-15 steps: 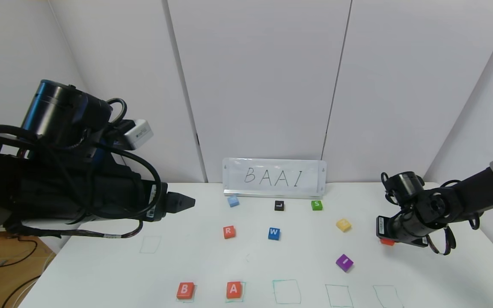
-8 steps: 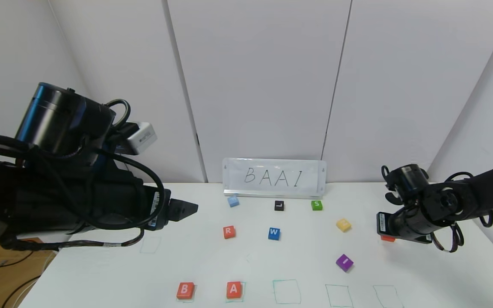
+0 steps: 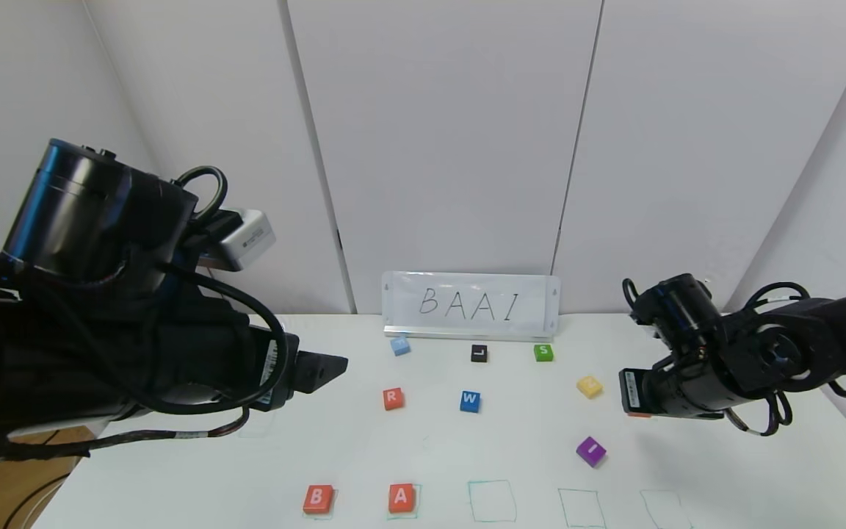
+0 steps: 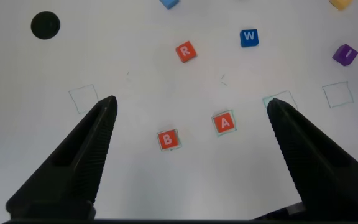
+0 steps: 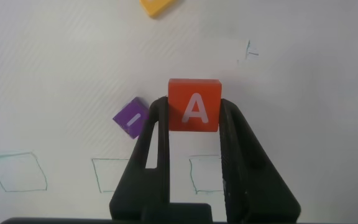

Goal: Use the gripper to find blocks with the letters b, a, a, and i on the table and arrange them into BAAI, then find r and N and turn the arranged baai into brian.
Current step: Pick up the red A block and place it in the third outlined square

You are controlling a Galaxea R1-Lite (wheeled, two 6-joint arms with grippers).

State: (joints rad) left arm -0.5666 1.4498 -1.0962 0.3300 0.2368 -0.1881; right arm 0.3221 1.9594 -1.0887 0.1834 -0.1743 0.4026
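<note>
Orange-red blocks B (image 3: 318, 498) and A (image 3: 402, 497) lie in the first two green squares at the table's (image 3: 173, 470) front edge; both show in the left wrist view, B (image 4: 167, 139) and A (image 4: 224, 122). My right gripper (image 5: 194, 109) is shut on the second orange-red A block (image 5: 194, 106), held above the table at the right (image 3: 640, 414). The purple I block (image 3: 591, 450) lies on the table left of it, also seen in the right wrist view (image 5: 131, 116). The R block (image 3: 392, 398) lies mid-table. My left gripper (image 4: 191, 109) hangs open and empty above the table's left side.
A BAAI sign (image 3: 471, 305) stands at the back. Light blue (image 3: 400, 344), black L (image 3: 479, 353), green S (image 3: 543, 352), blue W (image 3: 470, 401) and yellow (image 3: 590, 386) blocks lie mid-table. Three empty green squares (image 3: 492, 501) sit at the front right. A black hole (image 4: 45, 25) shows in the left wrist view.
My right gripper has lifted the A block off the table and moved left toward the middle. My left arm has shifted slightly forward and up.
</note>
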